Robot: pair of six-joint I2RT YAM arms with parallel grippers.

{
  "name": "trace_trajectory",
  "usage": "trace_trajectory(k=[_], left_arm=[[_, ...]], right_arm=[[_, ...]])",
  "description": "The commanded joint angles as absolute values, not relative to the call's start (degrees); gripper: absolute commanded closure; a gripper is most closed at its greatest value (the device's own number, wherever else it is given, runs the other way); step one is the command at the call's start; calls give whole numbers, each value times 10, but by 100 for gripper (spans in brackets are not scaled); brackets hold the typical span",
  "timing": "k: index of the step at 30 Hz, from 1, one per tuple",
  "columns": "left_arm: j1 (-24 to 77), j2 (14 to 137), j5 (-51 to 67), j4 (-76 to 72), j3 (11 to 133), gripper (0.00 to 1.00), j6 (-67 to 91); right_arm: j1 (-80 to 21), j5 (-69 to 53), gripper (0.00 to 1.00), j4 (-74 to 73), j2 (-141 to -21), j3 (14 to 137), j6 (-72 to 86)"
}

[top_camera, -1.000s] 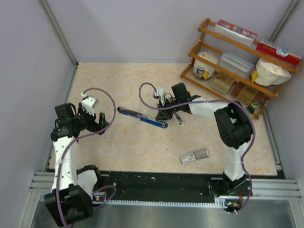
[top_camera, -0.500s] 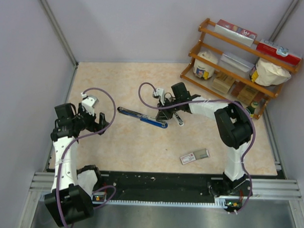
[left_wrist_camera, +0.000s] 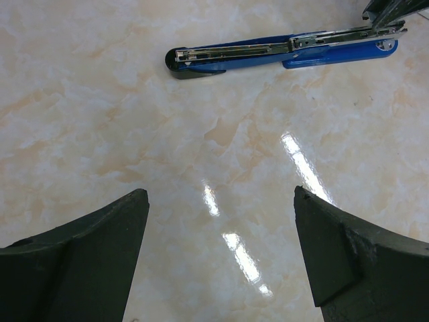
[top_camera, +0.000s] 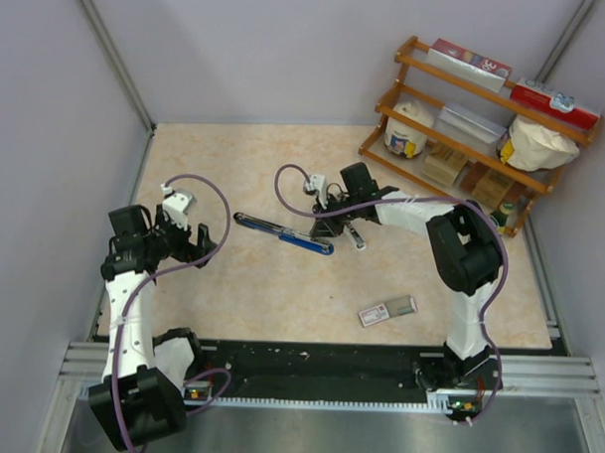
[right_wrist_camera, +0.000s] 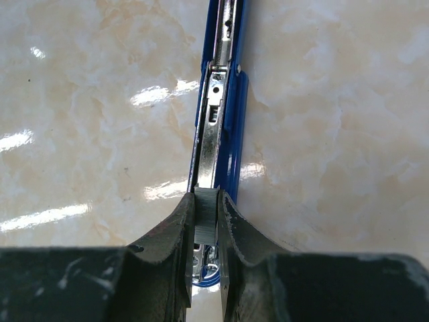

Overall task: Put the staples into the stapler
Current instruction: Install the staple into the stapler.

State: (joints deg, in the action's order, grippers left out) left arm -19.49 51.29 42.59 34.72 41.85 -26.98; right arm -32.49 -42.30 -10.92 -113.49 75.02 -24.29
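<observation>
Top external view: both arms are over the marbled bench. The left one sits off on the left side and the right one reaches in toward the middle.
Stapler: the blue stapler lies folded out flat near the middle of the bench, running on a diagonal. Its black-tipped end points toward the left arm and the other end sits right under the right tool.
Right tool: clamped on a short strip of staples. In the right wrist view its fingers pinch the grey ribbed strip from both sides, directly over the near end of the stapler's shiny metal channel. Can't tell whether the strip actually touches the channel.
Left tool: the left tool is spread wide with nothing between its fingers. It hovers over bare bench, well apart from the stapler, which shows up at the top of the left wrist view with its metal rail facing up.
Staple box: a small red-and-white box with its grey tray partly slid out lies near the front edge of the bench. It is on the right arm's side, well apart from the stapler.
Rack: a wooden rack stands in the far right corner, loaded with jars, bags and boxes.
</observation>
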Motion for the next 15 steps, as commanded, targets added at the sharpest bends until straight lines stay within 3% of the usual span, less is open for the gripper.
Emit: trace_trajectory(k=[1,15], left_arm=[[-200,508,432,337,417,7,-274],[-201,509,432,337,417,7,-274]], right_arm=[[-326,-449,87,-96,-1127,754,-258],[-326,-459,88,-91,-1121,746,-261]])
